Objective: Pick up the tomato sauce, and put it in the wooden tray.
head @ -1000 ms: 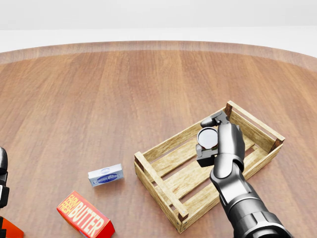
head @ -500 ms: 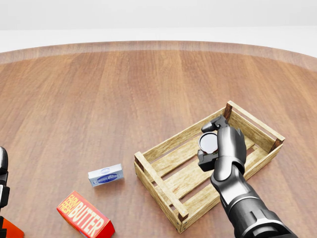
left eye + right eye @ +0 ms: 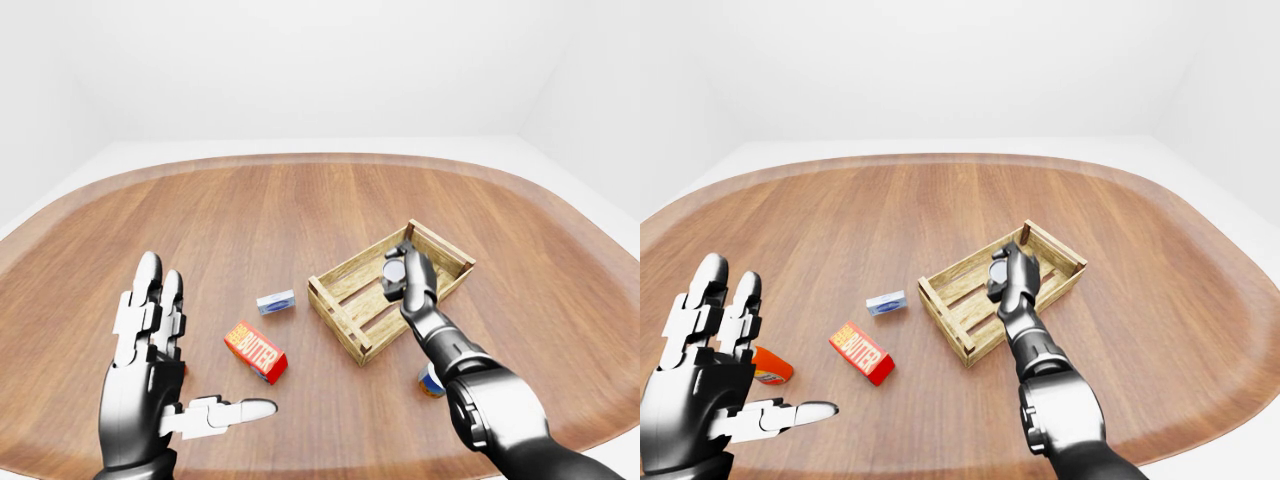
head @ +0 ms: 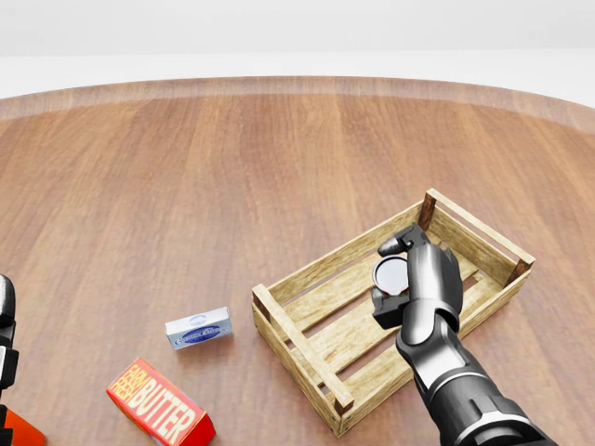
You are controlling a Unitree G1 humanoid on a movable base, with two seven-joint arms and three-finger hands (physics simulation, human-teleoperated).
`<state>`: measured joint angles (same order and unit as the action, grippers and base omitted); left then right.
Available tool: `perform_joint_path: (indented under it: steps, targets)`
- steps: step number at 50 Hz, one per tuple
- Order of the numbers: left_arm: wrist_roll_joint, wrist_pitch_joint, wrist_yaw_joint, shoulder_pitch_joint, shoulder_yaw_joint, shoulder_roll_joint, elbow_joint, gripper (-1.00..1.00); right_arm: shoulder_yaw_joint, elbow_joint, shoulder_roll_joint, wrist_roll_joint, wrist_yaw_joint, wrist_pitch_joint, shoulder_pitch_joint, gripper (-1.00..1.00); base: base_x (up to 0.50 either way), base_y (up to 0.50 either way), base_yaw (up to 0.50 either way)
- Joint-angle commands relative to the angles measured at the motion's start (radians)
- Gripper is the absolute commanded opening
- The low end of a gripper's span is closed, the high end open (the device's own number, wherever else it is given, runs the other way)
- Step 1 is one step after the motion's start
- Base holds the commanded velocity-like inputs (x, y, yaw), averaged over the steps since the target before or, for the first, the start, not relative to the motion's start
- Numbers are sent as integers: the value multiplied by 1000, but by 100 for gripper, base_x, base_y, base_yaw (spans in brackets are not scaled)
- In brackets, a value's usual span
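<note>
Over the wooden tray: right robot hand (image 4: 402, 279), fingers clenched round the tomato sauce (image 4: 391, 273), a can whose pale round end faces the head view.
Tomato sauce position: held inside the tray's outline, between its long walls, toward the end with the dark corner post; whether it touches the slats I cannot tell.
Wooden tray (image 4: 296, 325): slatted crate lying at an angle on the bench (image 4: 232, 167), in the right half of the head view, well apart from the bench's far curved edge.
Left robot hand (image 3: 150, 380): released, fingers spread and thumb out, raised near the bench's near left edge, grasping nothing.
Butter box (image 4: 160, 412): red, lying flat to the left of the tray, close to the near edge.
Small blue-and-white packet (image 4: 198, 328): between the butter box and the tray, apart from both.
Orange item (image 3: 770, 367): partly hidden behind the left fingers.
Small can (image 3: 431, 380): beside the right forearm, near the tray's near corner, seen only in the left-eye view.
</note>
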<state>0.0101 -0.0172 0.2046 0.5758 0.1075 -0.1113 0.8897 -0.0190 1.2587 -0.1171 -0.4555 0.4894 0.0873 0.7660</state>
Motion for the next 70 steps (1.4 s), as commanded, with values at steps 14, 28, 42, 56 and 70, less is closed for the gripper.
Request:
perform_joint_path:
  steps: [14, 28, 42, 56, 70]
  targets:
    - [1, 0, 0, 3, -2, -1, 3, 100, -5, 20, -1, -15, 10, 0, 1, -100, 0, 0, 0]
    - [3, -5, -6, 5, -7, 3, 0, 100, -16, 19, -1, 6, 2, 0, 5, 100, 0, 0, 0]
    - [-2, -4, -3, 4, 0, 2, 0, 100, -15, 28, -3, 11, 1, 0, -2, 100, 0, 0, 0]
    - [1, 0, -1, -8, 3, 0, -12, 100, -16, -2, -7, 21, -11, 0, 2, 100, 0, 0, 0]
    - [0, 1, -6, -14, 0, 5, -23, 100, -18, -393, -10, 91, -144, 0, -91, 100, 0, 0, 0]
